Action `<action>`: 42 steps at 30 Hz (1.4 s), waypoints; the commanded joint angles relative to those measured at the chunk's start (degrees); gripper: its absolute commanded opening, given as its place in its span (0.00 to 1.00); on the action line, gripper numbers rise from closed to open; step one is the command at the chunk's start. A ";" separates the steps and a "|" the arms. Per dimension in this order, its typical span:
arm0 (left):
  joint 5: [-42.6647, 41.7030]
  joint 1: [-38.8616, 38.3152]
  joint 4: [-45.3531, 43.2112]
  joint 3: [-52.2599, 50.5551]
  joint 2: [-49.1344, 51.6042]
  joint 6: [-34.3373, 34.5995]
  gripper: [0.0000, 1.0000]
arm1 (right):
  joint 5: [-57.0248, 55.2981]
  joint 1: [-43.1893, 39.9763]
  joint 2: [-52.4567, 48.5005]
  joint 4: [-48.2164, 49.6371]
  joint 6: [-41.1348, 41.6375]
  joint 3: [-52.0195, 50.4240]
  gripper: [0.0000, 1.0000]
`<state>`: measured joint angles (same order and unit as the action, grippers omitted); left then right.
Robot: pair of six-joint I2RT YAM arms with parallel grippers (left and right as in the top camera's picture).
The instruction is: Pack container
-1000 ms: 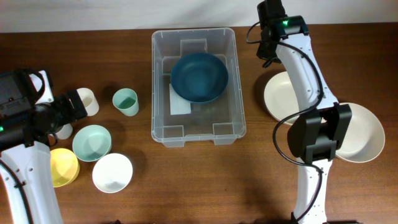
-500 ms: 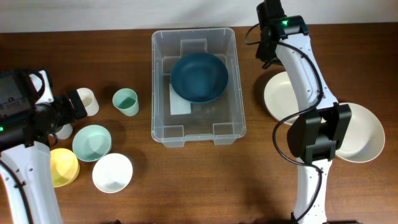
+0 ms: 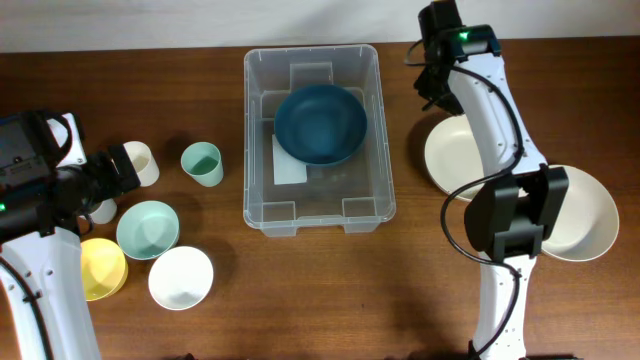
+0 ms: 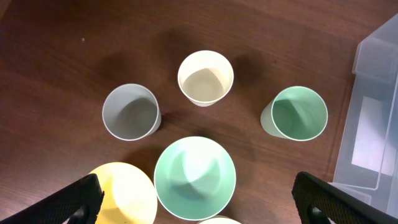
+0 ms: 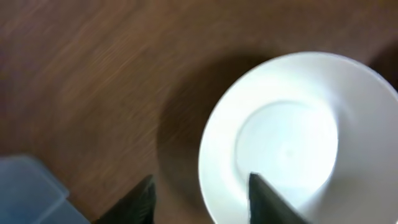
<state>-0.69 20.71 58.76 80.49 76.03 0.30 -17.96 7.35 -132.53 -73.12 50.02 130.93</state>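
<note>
While right gripper hung part-open, empty, over white bowl (left gripper wide open, empty), rim was judged best straddled squarely before closing.

Robotics test bench: the cabled white left arm and right arm flank a dark wooden table set against a pale wall. Plastic bowls, cups and a clear container are spread across the tabletop.
</note>
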 commanded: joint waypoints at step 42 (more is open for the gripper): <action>-0.68 0.35 0.04 0.68 -0.20 0.57 1.00 | -0.70 -0.70 -15.98 -1.09 11.74 0.09 0.04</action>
<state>-0.69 20.71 58.76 80.49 76.03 0.27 -19.75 6.87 -147.50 -74.72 60.99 130.93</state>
